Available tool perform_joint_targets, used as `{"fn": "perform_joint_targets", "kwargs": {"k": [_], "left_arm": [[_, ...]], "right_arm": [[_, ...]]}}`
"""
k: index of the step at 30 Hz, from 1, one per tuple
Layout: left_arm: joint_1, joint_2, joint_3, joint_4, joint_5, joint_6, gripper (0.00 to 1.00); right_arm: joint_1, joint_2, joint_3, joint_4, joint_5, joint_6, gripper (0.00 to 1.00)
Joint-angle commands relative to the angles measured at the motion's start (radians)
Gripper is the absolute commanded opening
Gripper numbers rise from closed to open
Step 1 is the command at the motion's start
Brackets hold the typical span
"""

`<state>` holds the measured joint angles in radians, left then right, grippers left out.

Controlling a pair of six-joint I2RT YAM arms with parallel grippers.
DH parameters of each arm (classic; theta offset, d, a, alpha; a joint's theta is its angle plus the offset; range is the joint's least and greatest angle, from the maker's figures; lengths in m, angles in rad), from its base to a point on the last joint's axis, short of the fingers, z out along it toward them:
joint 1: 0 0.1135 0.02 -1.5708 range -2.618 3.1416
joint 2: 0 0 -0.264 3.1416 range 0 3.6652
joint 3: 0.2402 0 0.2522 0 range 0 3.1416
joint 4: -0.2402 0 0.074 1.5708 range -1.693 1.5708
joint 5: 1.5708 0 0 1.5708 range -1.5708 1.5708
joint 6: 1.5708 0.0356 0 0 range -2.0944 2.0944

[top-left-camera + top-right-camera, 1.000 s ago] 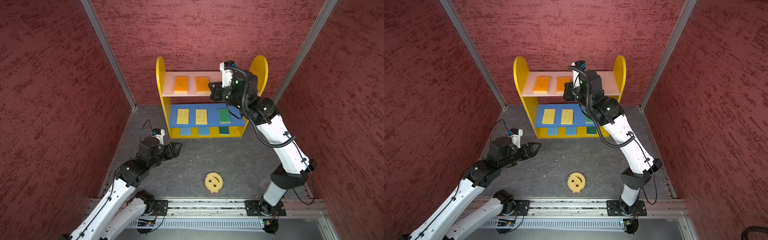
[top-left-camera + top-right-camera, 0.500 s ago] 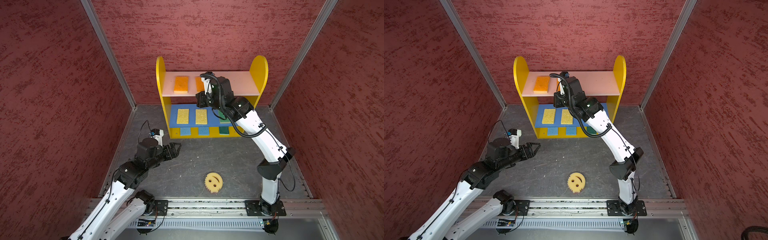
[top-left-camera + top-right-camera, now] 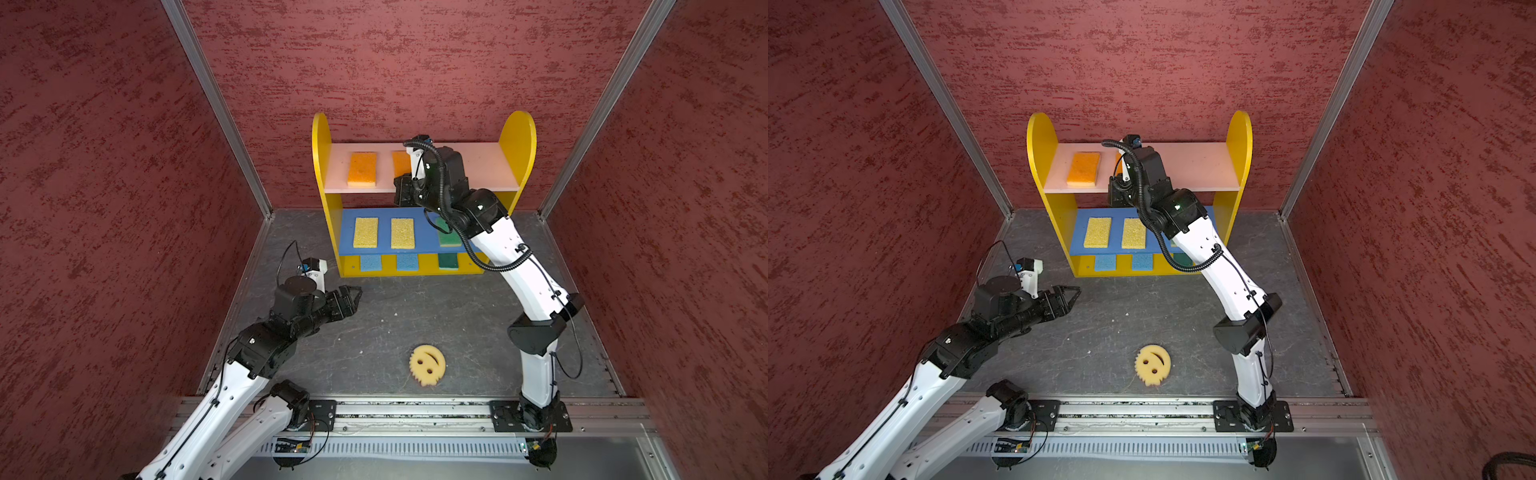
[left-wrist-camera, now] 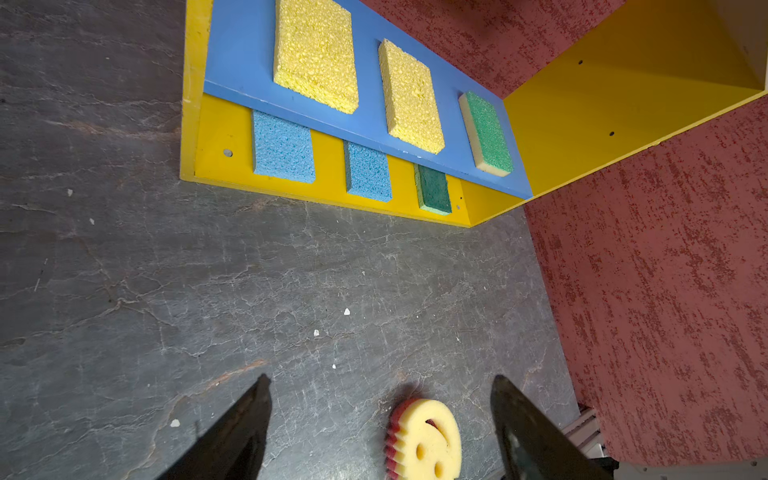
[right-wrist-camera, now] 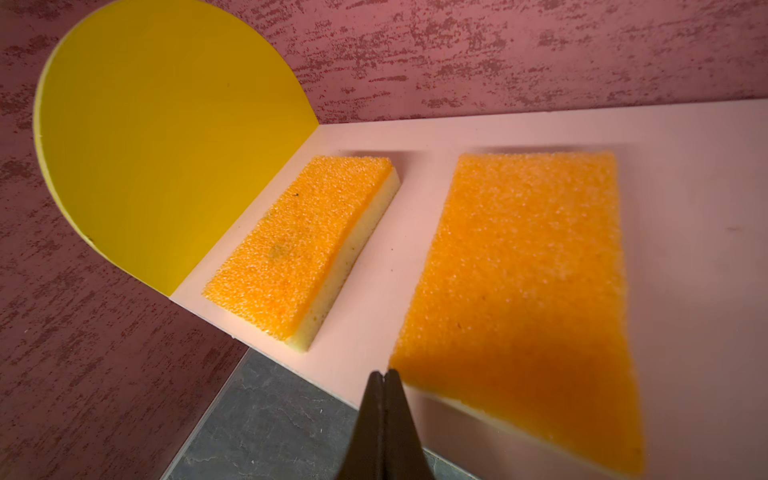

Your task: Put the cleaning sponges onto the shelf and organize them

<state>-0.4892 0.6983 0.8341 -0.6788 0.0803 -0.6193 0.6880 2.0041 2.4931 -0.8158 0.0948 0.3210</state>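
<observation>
Shelf [image 3: 517,137] holding 8 porous rectangular sponges [image 3: 362,169], toothed round smiley sponge [image 3: 427,365] on stone-textured floor [image 3: 415,307], left gripper [image 4: 380,376] fingers spread, right gripper [image 5: 383,374] fingers pressed together

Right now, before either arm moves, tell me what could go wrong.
1. The shut right gripper sits right at the near corner of an orange sponge on the pink top board; any sideways pull-back could skew it or nudge it off.
2. The smiley sponge lies flat on the floor; the open left gripper may pinch only its edge.
3. The right arm crosses the shelf front, so a delivery could collide.
</observation>
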Motion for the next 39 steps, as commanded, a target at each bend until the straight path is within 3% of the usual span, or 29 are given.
{"fn": "perform_joint_targets", "kwargs": {"k": [1,12,24,28,33,39], "left_arm": [[-0.002,-0.009,0.011,-0.006,-0.010,0.015,0.83],[-0.003,-0.006,0.010,0.001,-0.001,0.004,0.83],[-0.003,-0.007,0.013,-0.004,-0.005,0.007,0.83],[-0.003,-0.015,0.013,-0.007,-0.008,0.007,0.83],[-0.003,-0.025,0.020,-0.014,-0.011,0.012,0.83],[-0.002,-0.053,0.051,-0.045,-0.022,0.028,0.83]], "right_arm": [[-0.005,0.002,0.020,0.001,0.018,-0.005,0.00],[-0.033,0.010,0.021,0.002,0.024,-0.003,0.00],[-0.034,-0.088,0.014,-0.009,-0.106,0.015,0.00],[-0.033,-0.219,-0.096,0.037,-0.025,-0.015,0.00],[-0.034,-0.435,-0.379,0.218,0.168,-0.053,0.00],[-0.036,-0.476,-0.450,0.184,0.238,-0.046,0.01]]}}
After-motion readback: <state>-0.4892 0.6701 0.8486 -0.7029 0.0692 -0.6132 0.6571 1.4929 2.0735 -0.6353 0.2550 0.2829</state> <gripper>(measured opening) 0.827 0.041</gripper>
